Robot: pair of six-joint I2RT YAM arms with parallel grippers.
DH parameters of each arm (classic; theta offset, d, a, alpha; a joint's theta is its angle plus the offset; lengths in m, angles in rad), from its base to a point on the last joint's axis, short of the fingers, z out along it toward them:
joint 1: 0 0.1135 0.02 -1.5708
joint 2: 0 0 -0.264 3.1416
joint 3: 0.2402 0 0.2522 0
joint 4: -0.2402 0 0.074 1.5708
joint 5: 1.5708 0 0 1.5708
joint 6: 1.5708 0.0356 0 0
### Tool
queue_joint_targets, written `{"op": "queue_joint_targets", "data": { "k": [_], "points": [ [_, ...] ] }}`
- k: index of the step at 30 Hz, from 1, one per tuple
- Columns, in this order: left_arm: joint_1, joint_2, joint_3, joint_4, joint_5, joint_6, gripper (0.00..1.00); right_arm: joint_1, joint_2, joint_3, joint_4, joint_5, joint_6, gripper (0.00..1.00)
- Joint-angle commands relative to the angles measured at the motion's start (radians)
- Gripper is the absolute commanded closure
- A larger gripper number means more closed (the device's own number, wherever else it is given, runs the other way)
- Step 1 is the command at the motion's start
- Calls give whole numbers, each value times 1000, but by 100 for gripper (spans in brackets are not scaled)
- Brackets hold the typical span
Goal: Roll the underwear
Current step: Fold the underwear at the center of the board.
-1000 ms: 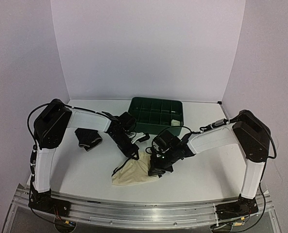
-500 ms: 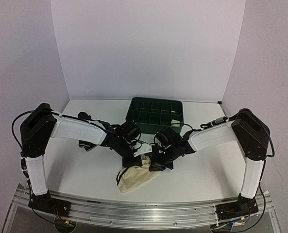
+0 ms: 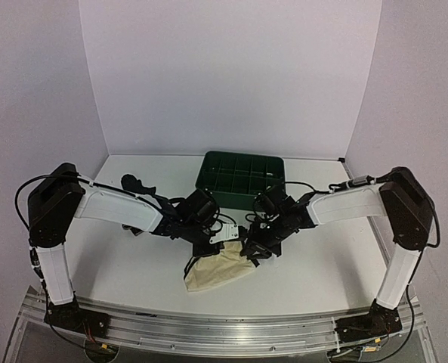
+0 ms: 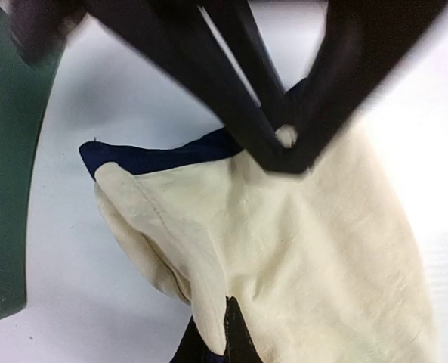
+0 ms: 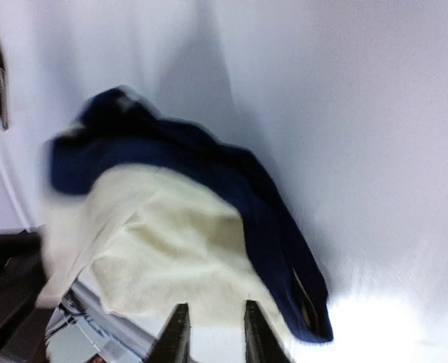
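Observation:
The cream underwear with dark edging (image 3: 220, 268) lies crumpled on the white table, in front of both grippers. My left gripper (image 4: 227, 327) is shut on a fold of it near its edging (image 4: 159, 157), and sits at the cloth's rear edge (image 3: 211, 243). My right gripper (image 5: 216, 306) hovers open just above the same garment (image 5: 171, 242), with nothing between its fingers. In the top view it (image 3: 251, 249) stands at the cloth's right rear corner. A black underwear (image 3: 135, 228) peeks out from under my left forearm, mostly hidden.
The green compartment tray (image 3: 242, 178) stands right behind both grippers; its wall (image 4: 4, 189) shows at the left of the left wrist view. White walls close in the table at the back and sides.
The right gripper has opened, and its arm has drawn back to the right. The left arm reached further right, with the cloth shifting slightly.

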Motion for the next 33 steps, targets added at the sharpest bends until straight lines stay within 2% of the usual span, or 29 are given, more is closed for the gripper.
{"op": "queue_joint_targets", "data": {
  "k": [1,3,5,14,19,25,33],
  "points": [
    [-6,-43,-48,61,-95,115,100,-37,-132,4,-49,-88,50,64],
    [-15,-50,-60,80,-100,138,100,-59,-154,17,-49,-97,89,55],
    [-27,-54,-80,96,-104,153,100,-71,-163,38,-48,-90,142,50],
    [-88,-87,-198,286,-184,300,100,-72,-7,165,-40,-100,374,49],
    [-109,-109,-282,431,-235,427,100,-73,-42,135,-45,-53,384,43],
    [-143,-130,-411,611,-263,612,100,-73,-12,118,-49,-100,370,40],
    [-152,-106,-413,637,-286,626,100,-30,81,195,-47,-157,388,40]
  ]
}}
